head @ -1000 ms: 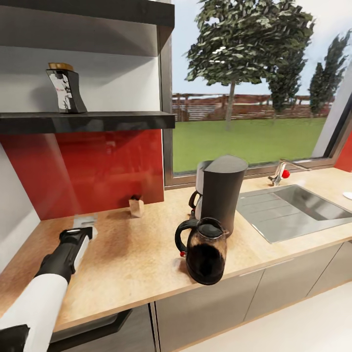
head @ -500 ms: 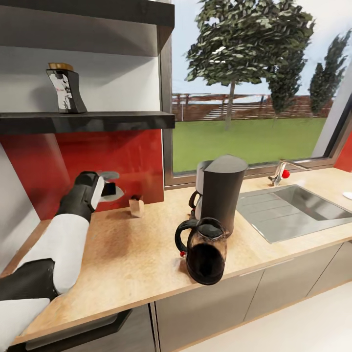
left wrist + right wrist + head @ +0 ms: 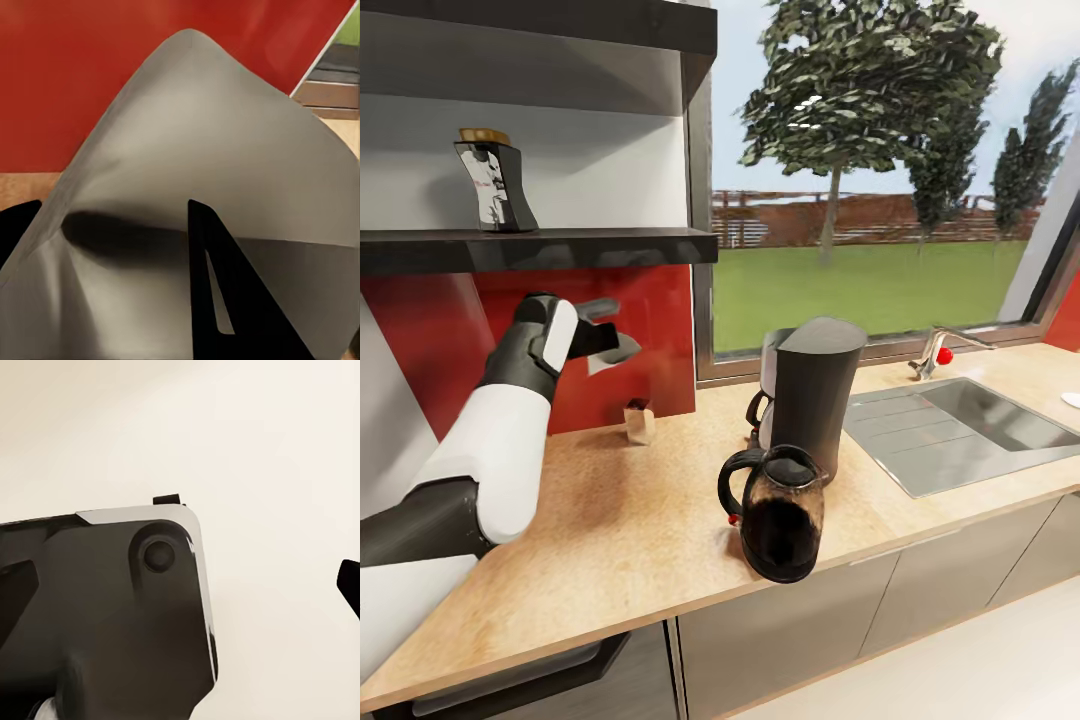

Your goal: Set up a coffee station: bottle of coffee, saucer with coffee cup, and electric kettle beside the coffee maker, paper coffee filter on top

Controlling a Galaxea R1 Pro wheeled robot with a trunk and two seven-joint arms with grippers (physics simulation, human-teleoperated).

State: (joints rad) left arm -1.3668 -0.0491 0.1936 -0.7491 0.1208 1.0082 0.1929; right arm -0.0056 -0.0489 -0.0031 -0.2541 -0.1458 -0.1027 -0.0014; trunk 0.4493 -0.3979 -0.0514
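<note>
Paper coffee filter [image 3: 202, 150] is pinched in the closed left gripper [image 3: 605, 340], raised before the red backsplash, not yet on the coffee maker [image 3: 815, 385]. Electric kettle [image 3: 778, 515] stands beside the maker on the countertop [image 3: 610, 520]; bottle of coffee [image 3: 495, 180] remains shelved. The right gripper's state cannot be told.

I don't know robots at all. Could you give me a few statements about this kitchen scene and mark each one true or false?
1. The left gripper holds the paper coffee filter. True.
2. The bottle of coffee stands on the countertop. False: it is on the kitchen shelf.
3. The electric kettle stands in front of the coffee maker. True.
4. The filter lies on top of the coffee maker. False: it is in the gripper.
</note>
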